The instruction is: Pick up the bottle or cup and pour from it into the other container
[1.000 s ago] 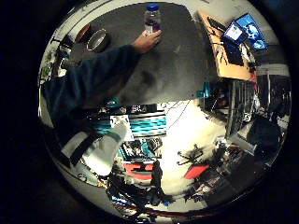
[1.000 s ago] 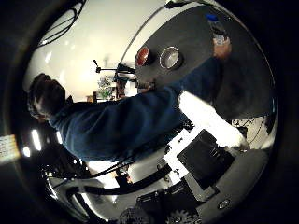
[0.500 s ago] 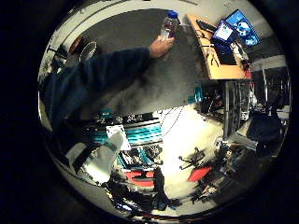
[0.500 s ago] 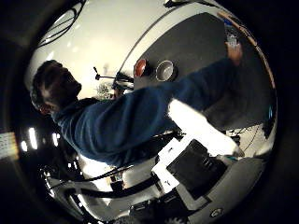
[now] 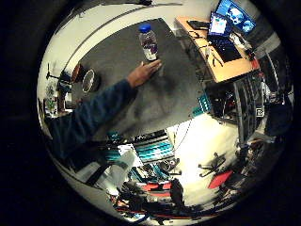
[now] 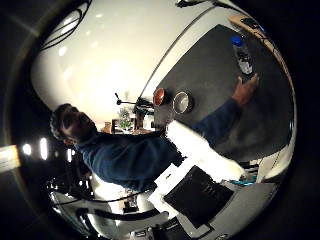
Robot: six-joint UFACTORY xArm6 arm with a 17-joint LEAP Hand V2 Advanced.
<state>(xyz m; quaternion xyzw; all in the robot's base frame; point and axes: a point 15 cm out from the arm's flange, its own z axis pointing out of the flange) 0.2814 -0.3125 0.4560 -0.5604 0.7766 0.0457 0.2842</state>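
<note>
A clear bottle with a blue cap (image 5: pixel 148 40) stands upright on the dark table (image 5: pixel 179 89), far from my palm. A person's hand (image 5: pixel 146 72), on a blue sleeve, lies on the table at the bottle's foot. I cannot tell whether it touches the bottle. A metal cup (image 5: pixel 91 81) stands near the table's other end, beside a red bowl (image 5: pixel 77 72). The thumb side view shows the bottle (image 6: pixel 243 55), the metal cup (image 6: pixel 181 101) and the red bowl (image 6: pixel 159 96) on the same table. My right hand is high up, well away from the table.
A wooden desk (image 5: pixel 218 58) with monitors (image 5: pixel 226 14) stands beside the table, past the bottle. The person leans over the table's edge (image 6: pixel 120 160). Equipment and chairs (image 5: pixel 155 179) stand on the floor next to the table.
Both views have shifted, so the camera has moved. The person's hand has let go of the bottle and lies at its foot, and the bottle still stands on the table.
</note>
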